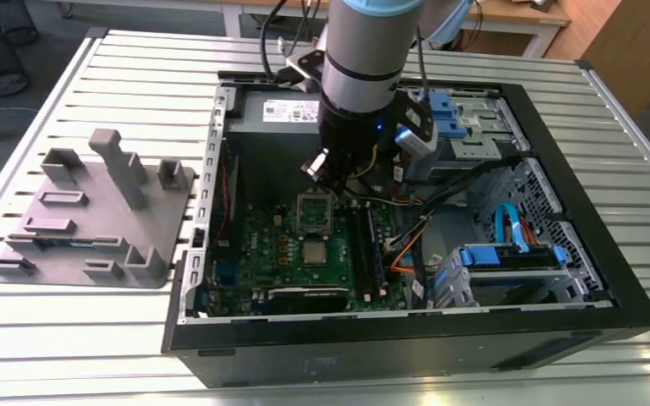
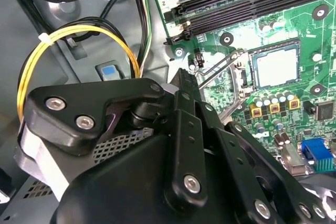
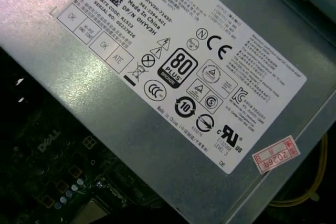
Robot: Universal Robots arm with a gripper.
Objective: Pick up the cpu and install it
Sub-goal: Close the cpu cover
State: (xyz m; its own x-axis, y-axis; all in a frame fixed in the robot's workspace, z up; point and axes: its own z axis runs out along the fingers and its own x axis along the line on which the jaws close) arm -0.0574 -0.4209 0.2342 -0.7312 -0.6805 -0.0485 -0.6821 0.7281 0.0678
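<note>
Placement looks made: the small flat square silver-topped cpu (image 2: 275, 66) lies in its socket on the green motherboard (image 2: 252, 38), and the metal retention frame (image 1: 314, 205) beside it appears swung open. The black gripper (image 1: 337, 173) hangs just above that frame; it is shut. Any further move calls for clearance around the frame.

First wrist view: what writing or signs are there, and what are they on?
White label on the grey metal box: a square code, rows of small print, round and triangular symbols.
Red sticker beside it: a few stamped characters.
Motherboard: white lettering, dim.
</note>
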